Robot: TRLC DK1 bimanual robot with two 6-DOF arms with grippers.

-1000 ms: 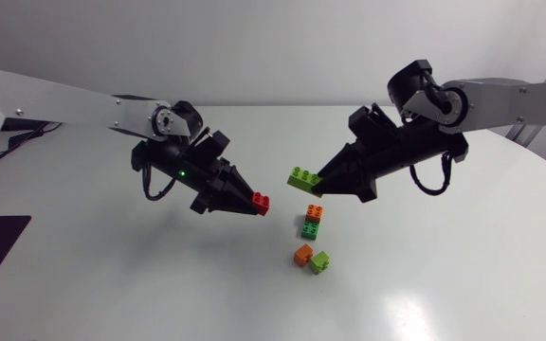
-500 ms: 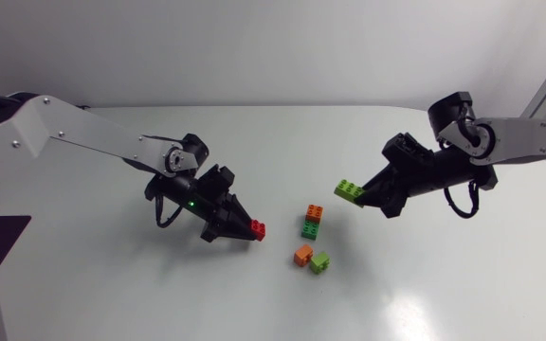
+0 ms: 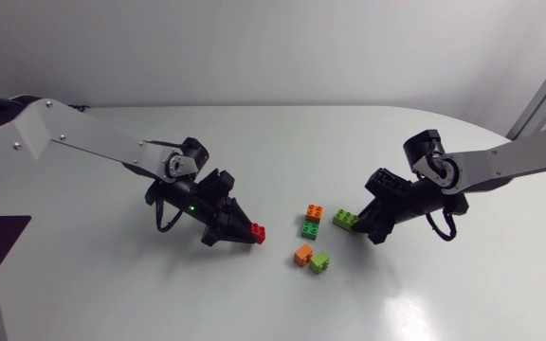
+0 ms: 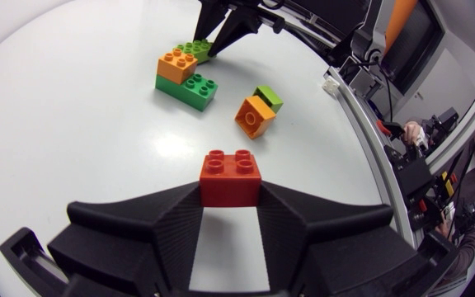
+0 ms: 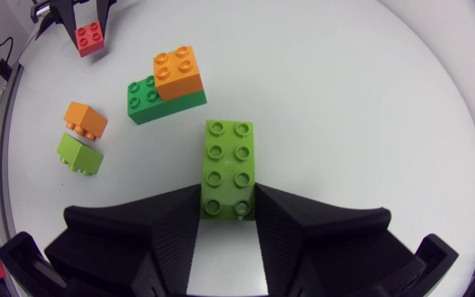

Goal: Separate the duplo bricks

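The long light-green brick (image 5: 228,167) is clamped between the fingers of the right pincer (image 3: 356,225) and now sits low, just beside the orange-on-green stack (image 3: 313,221) near the table's middle. A second ago it hung higher and close to the red brick (image 4: 231,176); it then moved a little to the right and has since come down. The red brick, gripped from both sides by the left pincer (image 4: 231,198), has also dropped from a raised position to just over the table, on the left of the group. I judge that these two pieces are parted and are being set down, while the stack is still joined and remains to be done. Neither wrist view shows whether either held brick actually rests on the table. The small orange brick (image 5: 85,120) and small light-green brick (image 5: 79,153) lie tilted and touching; whether they are clipped together is not clear.
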